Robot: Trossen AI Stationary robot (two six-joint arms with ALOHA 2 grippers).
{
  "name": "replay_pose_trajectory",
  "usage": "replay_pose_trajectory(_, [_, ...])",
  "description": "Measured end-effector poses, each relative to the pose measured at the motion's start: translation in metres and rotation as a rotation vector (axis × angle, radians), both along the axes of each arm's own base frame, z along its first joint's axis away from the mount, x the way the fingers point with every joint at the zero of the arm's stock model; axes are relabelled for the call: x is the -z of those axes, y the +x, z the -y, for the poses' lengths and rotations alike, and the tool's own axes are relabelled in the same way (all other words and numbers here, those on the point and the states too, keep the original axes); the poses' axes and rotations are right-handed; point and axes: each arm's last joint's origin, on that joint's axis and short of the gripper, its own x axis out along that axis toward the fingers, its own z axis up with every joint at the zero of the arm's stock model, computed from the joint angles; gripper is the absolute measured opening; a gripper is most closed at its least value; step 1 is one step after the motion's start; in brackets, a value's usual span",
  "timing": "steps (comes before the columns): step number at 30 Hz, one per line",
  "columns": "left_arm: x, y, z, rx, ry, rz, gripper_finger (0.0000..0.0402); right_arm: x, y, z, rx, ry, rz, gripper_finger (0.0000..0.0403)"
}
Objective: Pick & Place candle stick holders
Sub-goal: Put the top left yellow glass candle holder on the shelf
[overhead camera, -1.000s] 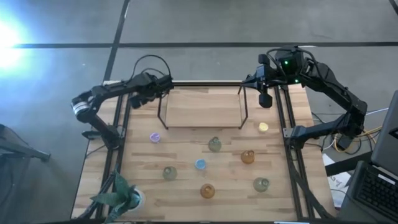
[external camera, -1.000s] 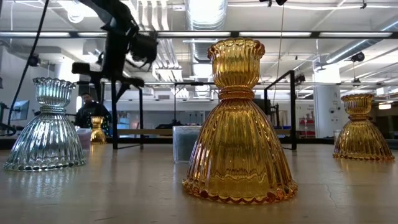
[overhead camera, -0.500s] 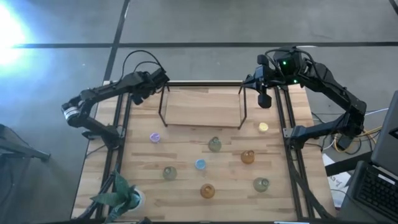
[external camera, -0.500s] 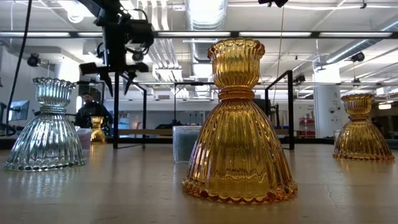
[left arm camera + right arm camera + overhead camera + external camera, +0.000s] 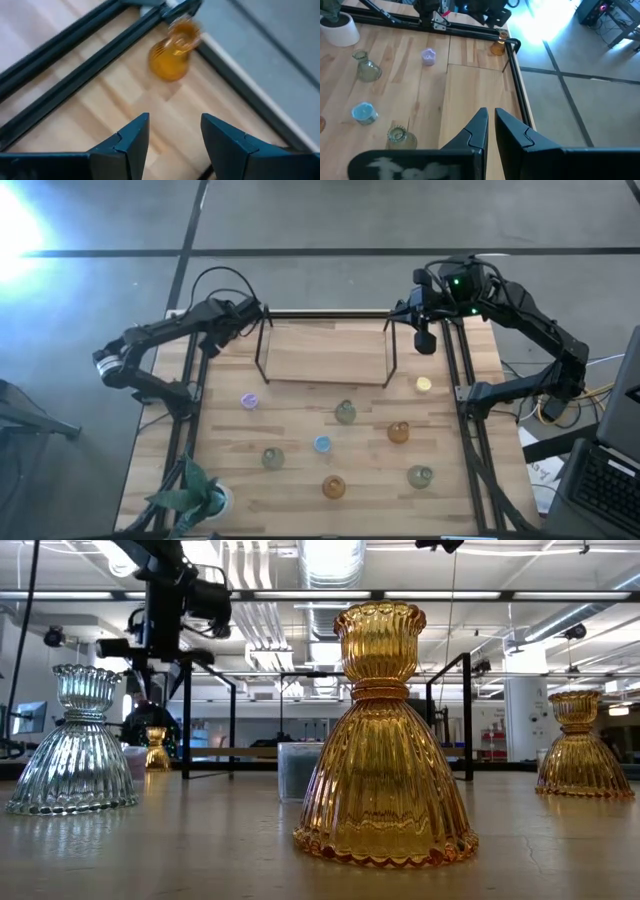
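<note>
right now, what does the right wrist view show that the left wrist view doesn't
Only the right wrist view: the purple holder, the blue holder, two grey-green holders, the white pot, and the right gripper, shut and empty.
Both wrist views: the left gripper, open and empty over the wood.
Both: the wooden table, the black frame rails, and what looks like the same amber holder beside them.
</note>
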Motion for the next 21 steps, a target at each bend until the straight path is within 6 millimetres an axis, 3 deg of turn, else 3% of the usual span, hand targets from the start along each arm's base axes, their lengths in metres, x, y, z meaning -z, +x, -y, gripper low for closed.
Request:
replay_pose_trajectory(12, [0.051,-0.02,-0.005,-0.045,-0.107,0.048,0.0183,0.0,0.0,0.0,-0.001,-0.003,-0.001,0.0027])
replay_pose_trajectory(21, [0.069,-0.038,-0.018,-0.078,-0.115,0.06,0.0183,0.002,0.001,0.0,-0.002,0.0,-0.006,0.0027])
